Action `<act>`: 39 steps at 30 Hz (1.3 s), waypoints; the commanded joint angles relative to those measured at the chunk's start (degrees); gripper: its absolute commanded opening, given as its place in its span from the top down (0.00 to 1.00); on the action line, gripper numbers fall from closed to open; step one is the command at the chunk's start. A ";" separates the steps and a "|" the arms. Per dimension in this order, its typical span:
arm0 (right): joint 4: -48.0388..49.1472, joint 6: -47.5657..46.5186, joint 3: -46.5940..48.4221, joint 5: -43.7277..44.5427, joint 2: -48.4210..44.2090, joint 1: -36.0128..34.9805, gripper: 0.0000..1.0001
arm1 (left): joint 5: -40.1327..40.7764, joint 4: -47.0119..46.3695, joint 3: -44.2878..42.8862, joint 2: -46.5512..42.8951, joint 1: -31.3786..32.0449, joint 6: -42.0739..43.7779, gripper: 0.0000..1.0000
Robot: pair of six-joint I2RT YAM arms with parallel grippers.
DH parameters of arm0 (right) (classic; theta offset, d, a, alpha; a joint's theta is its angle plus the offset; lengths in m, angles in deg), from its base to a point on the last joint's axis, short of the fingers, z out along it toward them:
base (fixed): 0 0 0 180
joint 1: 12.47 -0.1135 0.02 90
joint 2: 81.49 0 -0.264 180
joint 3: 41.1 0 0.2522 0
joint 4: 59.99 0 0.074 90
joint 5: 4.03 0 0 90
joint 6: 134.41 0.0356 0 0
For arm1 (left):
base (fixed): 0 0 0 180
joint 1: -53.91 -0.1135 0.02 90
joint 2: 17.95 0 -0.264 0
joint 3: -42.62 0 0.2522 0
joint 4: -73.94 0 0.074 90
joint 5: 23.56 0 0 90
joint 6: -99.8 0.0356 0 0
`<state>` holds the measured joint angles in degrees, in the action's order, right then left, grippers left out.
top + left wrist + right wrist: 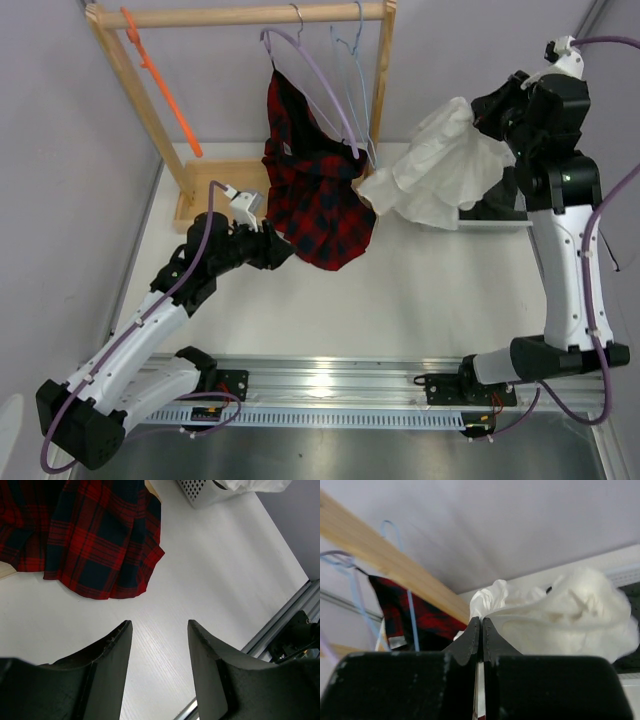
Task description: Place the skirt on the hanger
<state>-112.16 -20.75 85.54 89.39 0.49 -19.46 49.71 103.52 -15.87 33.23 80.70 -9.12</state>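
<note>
Right gripper [481, 626] pinched tight on a fold of the skirt [440, 165]; white fabric hangs bunched from it at upper right of the top view. Orange hanger [165, 90] hooked on the wooden rack [240, 15] at upper left, well apart from the skirt. Small tag on the plaid garment [320, 200], too small to read. Right arm reared up steep, wrist bent over toward the rack. Left arm stretched low from lower left; left gripper [159, 625] jaws apart, holding nothing, near the plaid hem.
</note>
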 commanded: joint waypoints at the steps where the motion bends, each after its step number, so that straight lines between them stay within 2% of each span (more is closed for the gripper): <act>1: -0.70 -1.42 -1.16 3.52 -4.27 -3.38 1.00 | -0.23 -0.78 -0.09 -1.34 0.28 1.43 0.46; 8: 2.47 1.65 -18.82 9.31 -12.97 -14.97 1.00 | 0.56 -0.70 -0.10 -1.43 0.28 1.60 0.46; 12: 7.02 6.56 -30.85 15.27 -15.88 -24.11 1.00 | 0.03 -1.05 -0.09 -1.26 0.28 1.25 0.45; 14: 11.23 10.16 -38.94 17.84 -16.41 -31.05 1.00 | -1.45 -1.48 0.25 -1.26 0.28 -0.24 0.45; 16: 14.05 13.33 -43.95 20.21 -15.54 -36.92 1.00 | -2.86 -2.89 0.43 -1.08 0.28 -2.78 0.45; 20: 23.52 20.62 -53.27 21.89 -9.31 -43.63 1.00 | -6.29 -5.79 3.15 -1.95 0.28 -8.32 0.46; 25: 27.34 22.13 -50.40 23.29 0.45 -48.73 1.00 | -6.12 -7.90 7.11 -3.19 0.28 -13.07 0.45; 27: 27.16 22.48 -48.47 21.20 3.79 -49.00 0.93 | -6.21 -8.95 8.60 -3.28 0.37 -14.65 0.45; 30: 27.79 21.26 -48.11 21.45 4.07 -50.06 0.68 | -6.12 -10.62 11.33 -3.37 1.07 -16.06 0.43; 31: 26.91 20.56 -47.41 22.06 3.55 -50.06 0.54 | -5.77 -11.32 11.94 -3.19 1.34 -16.41 0.42; 33: 24.18 19.24 -47.23 24.25 1.88 -49.97 0.45 | -5.33 -13.16 12.12 -2.40 2.47 -16.94 0.40; 34: 22.61 18.45 -47.57 24.61 -0.48 -49.62 0.33 | -4.02 -13.61 11.86 -1.09 2.92 -16.94 0.39; 36: 20.32 18.17 -47.75 24.44 -2.86 -48.22 0.28 | -2.79 -15.19 10.73 0.84 4.76 -17.03 0.38; 39: 14.27 18.26 -48.45 26.80 -7.43 -47.77 0.28 | 2.30 -15.29 8.44 5.68 8.36 -16.42 0.38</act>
<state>-92.99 -2.07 35.18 111.16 -1.74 -68.02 47.61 91.84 -4.29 35.98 86.23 -24.77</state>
